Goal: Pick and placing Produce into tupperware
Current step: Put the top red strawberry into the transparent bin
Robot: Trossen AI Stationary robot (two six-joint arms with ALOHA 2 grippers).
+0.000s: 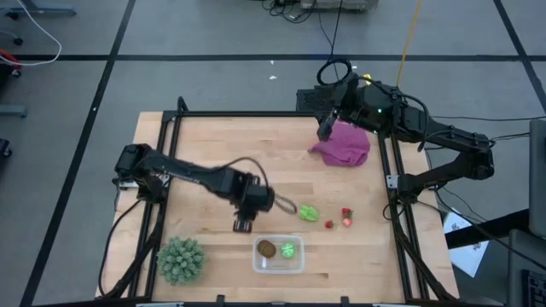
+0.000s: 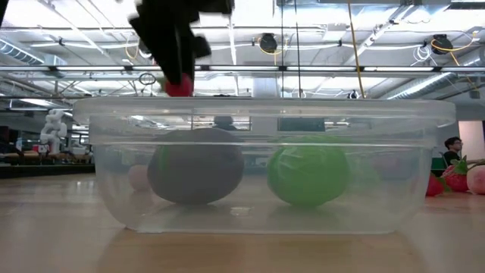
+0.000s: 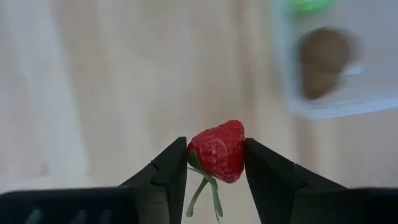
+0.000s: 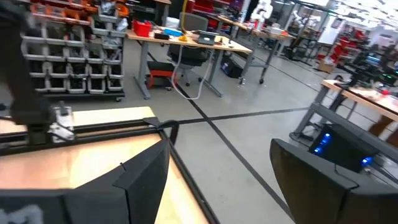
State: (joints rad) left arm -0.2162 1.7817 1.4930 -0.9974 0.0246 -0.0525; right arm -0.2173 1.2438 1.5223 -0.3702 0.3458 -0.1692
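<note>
Left gripper pinching a toy strawberry above the table, just left of the clear tupperware.

Seen from the left wrist: red berry clamped between the two dark fingers, green stem hanging below, tupperware blurred at upper right of that frame with the brown kiwi inside. From overhead: left gripper at lower centre, berry hidden under it; kiwi and a light-green piece side by side in the tupperware; another light-green piece and two small strawberries loose on the wooden table to the right; spiky green plant at lower left; right gripper spread, empty, at upper right over the purple cloth. From table level: tupperware filling the frame, kiwi left, green piece right, red berry held above the rim at upper left.
</note>
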